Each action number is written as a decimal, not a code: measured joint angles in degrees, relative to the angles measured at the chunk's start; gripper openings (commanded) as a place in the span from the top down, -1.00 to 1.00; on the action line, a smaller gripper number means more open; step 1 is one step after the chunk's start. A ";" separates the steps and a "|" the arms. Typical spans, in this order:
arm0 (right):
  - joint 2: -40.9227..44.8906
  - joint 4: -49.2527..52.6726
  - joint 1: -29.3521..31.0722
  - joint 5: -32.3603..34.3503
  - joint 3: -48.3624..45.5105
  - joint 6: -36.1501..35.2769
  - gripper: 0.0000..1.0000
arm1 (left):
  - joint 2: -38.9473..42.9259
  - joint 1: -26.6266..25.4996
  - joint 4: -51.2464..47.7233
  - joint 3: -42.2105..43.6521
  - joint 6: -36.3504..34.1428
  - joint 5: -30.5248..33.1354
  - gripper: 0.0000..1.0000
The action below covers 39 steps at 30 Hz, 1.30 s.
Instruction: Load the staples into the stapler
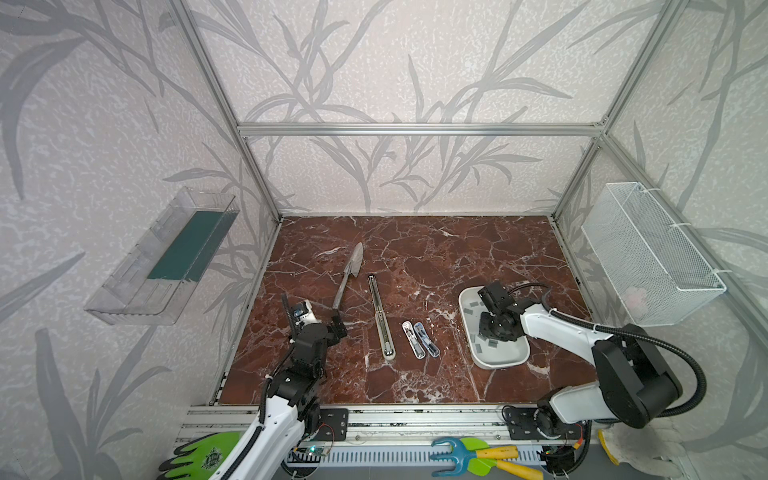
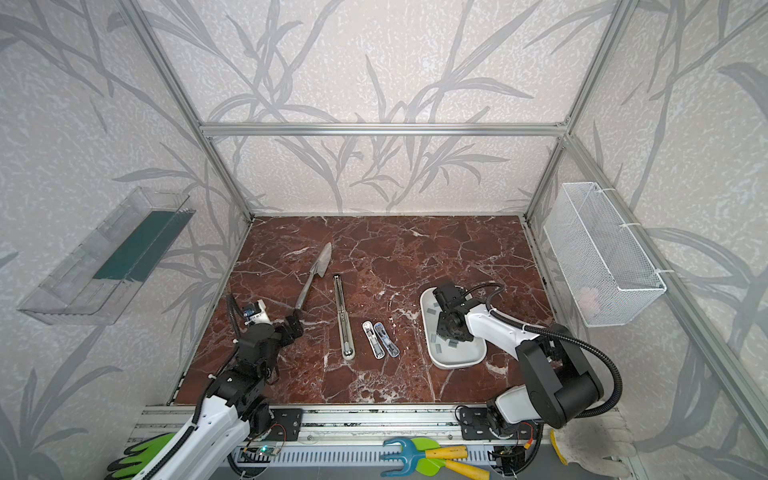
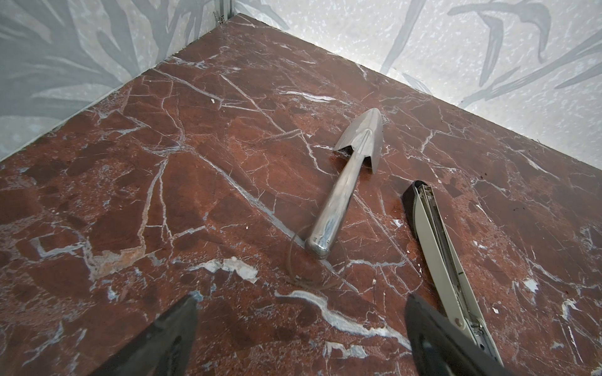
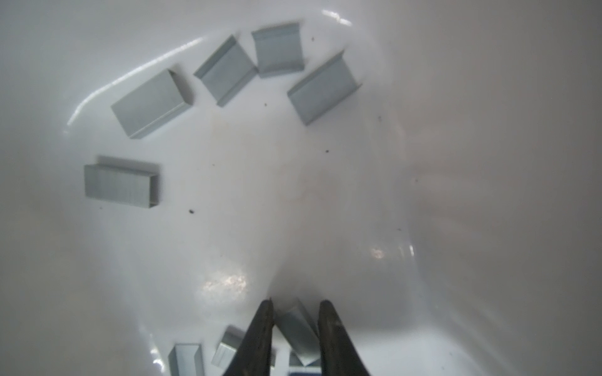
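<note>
Red marble table (image 1: 415, 257) carries everything. The staples (image 4: 148, 104) lie scattered in the white tray (image 1: 505, 360), and my right hand (image 4: 296, 304) is down among them. Its fingers stand narrow on both sides of one strip (image 4: 298, 328) that lies tilted. Whether they press it or only flank it, I cannot tell.

My left hand (image 3: 301, 298) is spread wide above the table, near the handle of the trowel (image 3: 335, 208) and the long stapler (image 1: 380, 318), which lies opened flat. Two small staplers (image 1: 413, 340) lie between it and the tray.

I think the risk is in the pinch. The strip is thin and slanted, so it may twist, slide away on the smooth tray, or break into pieces if I squeeze hard. Other strips lie just beside it — one could be dragged up together with it and fall on the way.
</note>
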<state>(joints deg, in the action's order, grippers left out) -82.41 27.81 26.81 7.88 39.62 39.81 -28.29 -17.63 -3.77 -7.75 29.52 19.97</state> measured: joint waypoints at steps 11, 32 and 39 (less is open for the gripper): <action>-1.33 0.98 0.13 1.57 0.92 2.36 0.68 | -0.09 0.00 0.02 0.00 0.00 -0.07 -0.98; 9.05 2.21 0.13 5.73 3.15 -1.31 0.74 | 0.07 0.00 0.00 0.00 0.00 -0.59 -0.98; 19.82 -1.57 1.05 6.62 3.23 -7.85 0.74 | 0.20 0.00 -0.24 -0.07 0.61 -2.56 -0.98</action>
<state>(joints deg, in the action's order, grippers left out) -62.59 26.24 27.86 14.50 42.85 31.97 -28.10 -17.63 -4.01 -7.81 30.13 17.41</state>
